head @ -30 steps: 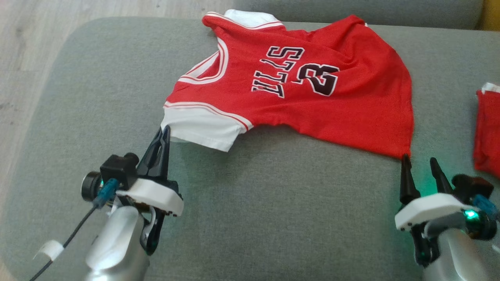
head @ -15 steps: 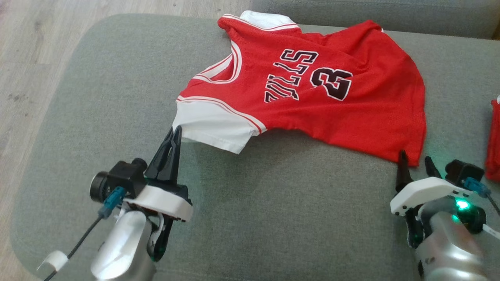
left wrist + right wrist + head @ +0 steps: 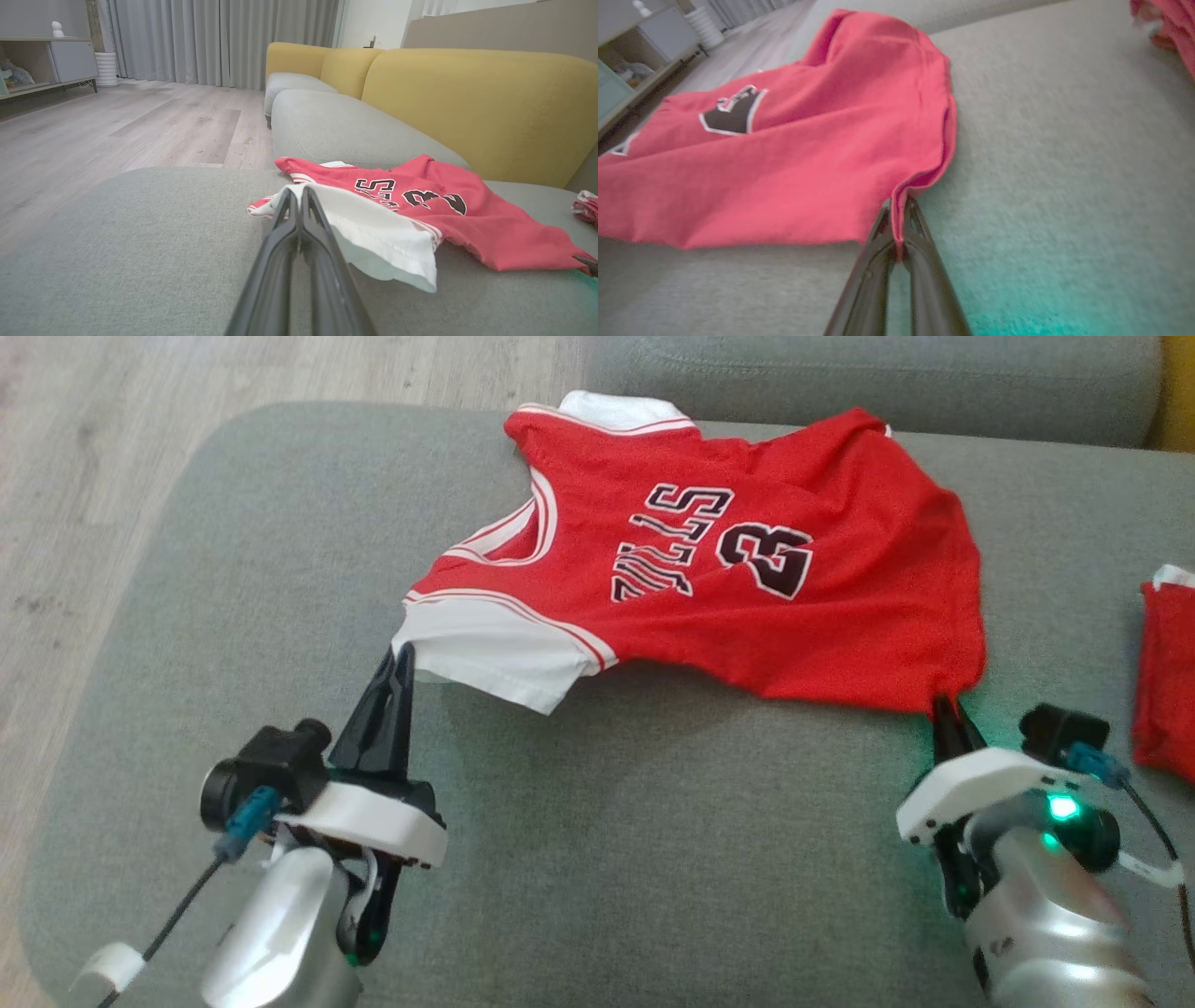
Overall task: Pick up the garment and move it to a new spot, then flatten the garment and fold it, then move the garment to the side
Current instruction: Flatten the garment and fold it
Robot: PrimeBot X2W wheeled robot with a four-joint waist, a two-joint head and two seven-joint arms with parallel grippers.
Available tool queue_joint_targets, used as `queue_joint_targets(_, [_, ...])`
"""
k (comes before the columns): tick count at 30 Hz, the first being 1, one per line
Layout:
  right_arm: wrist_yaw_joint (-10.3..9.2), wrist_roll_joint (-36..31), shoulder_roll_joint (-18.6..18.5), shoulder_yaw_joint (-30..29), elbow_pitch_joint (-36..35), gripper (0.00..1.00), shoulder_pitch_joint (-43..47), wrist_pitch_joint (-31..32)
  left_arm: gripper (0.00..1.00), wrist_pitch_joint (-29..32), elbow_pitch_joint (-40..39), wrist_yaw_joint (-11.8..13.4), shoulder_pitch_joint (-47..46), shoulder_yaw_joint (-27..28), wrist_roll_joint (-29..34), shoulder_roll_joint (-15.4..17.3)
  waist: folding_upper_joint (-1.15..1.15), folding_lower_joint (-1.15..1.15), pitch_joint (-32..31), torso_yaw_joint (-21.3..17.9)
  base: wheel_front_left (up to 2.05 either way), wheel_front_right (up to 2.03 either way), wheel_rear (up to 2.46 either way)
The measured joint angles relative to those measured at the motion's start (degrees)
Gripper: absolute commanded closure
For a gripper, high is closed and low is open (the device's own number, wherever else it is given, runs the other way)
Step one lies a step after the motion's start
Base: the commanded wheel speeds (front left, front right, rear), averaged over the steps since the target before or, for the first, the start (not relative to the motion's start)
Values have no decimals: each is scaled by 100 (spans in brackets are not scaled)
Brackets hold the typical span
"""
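Garment [image 3: 747, 616]: light, limp, both ends pinched.
Left gripper [image 3: 402, 658] clamped on white sleeve [image 3: 485, 653], right gripper [image 3: 941, 705] on hem corner [image 3: 957, 677] (thin fabric, may slip).

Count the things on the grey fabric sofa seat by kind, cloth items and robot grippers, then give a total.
Cloth items: 2, the red basketball jersey with white sleeves and a bunched red cloth piece with white trim at the right edge.
Grippers: 2, the dark-fingered left gripper and right gripper.
Total: 4

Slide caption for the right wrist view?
Hem corner of the jersey pinched in the shut right end effector, over a grey cushion.
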Motion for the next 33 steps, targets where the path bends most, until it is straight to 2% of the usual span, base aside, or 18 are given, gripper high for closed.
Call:
queue_joint_targets(5, [0,152,76,267,-1116,100,191,16,100,51,-130,-5,-4,140,-175,26,0,0,-165,-70,0,0,0])
queue_joint_targets(8, [0,145,70,349,-1836,100,191,16,100,151,-294,-13,-75,369,-530,1,0,-1,-293,-90,0,0,0])
queue_joint_targets(14, [0,-5,75,482,-3259,100,179,86,100,364,-907,2,-695,588,-631,77,0,0,-617,-123,0,0,0])
queue_joint_targets(23, [0,-18,-265,555,-5737,100,213,1021,100,978,-2486,183,-1367,891,-910,304,0,-1,-909,-161,0,0,0])
queue_joint_targets(27, [0,-7,-326,475,-6783,100,438,1521,100,1348,-3232,274,-1494,1103,-1235,353,0,-1,-875,-187,0,0,0])
queue_joint_targets(33, [0,-68,-313,257,-7480,100,677,2249,100,1813,-3497,344,-1575,1329,-1322,732,0,-1,-608,-244,0,0,0])
